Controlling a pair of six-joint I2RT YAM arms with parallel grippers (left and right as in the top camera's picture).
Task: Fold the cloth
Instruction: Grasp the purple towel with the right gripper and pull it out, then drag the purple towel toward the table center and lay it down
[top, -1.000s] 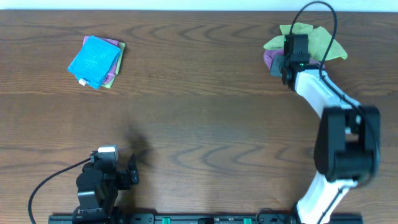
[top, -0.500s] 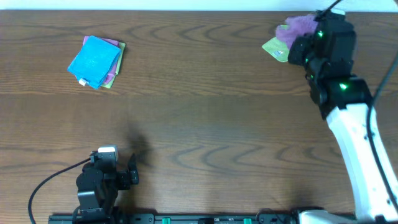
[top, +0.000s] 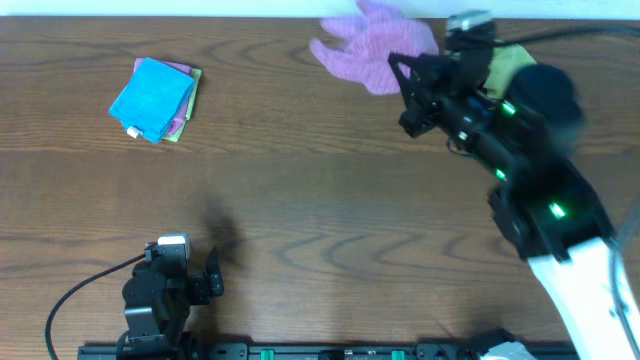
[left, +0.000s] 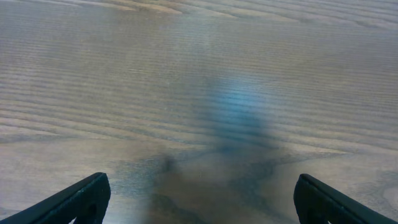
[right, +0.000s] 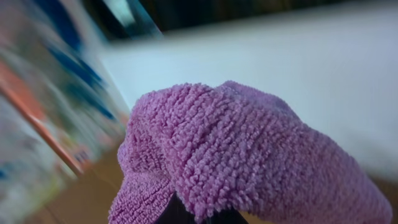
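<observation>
My right gripper (top: 398, 72) is shut on a purple cloth (top: 368, 44) and holds it up in the air over the table's far edge. In the right wrist view the purple cloth (right: 249, 149) hangs bunched over the gripper (right: 200, 216) and hides the fingers almost entirely. A green cloth (top: 508, 62) lies crumpled at the far right, partly hidden behind the right arm. My left gripper (top: 214, 276) rests at the near left, open and empty; the left wrist view shows its fingers (left: 205, 205) spread wide above bare wood.
A folded stack of cloths with a blue one on top (top: 154, 96) lies at the far left. The wooden table (top: 320, 200) spans the whole view. The right arm stretches across the right side.
My right gripper has lifted the purple cloth off the pile at the far right and swung it up and to the left. The green cloth stays behind. The left arm has not moved.
</observation>
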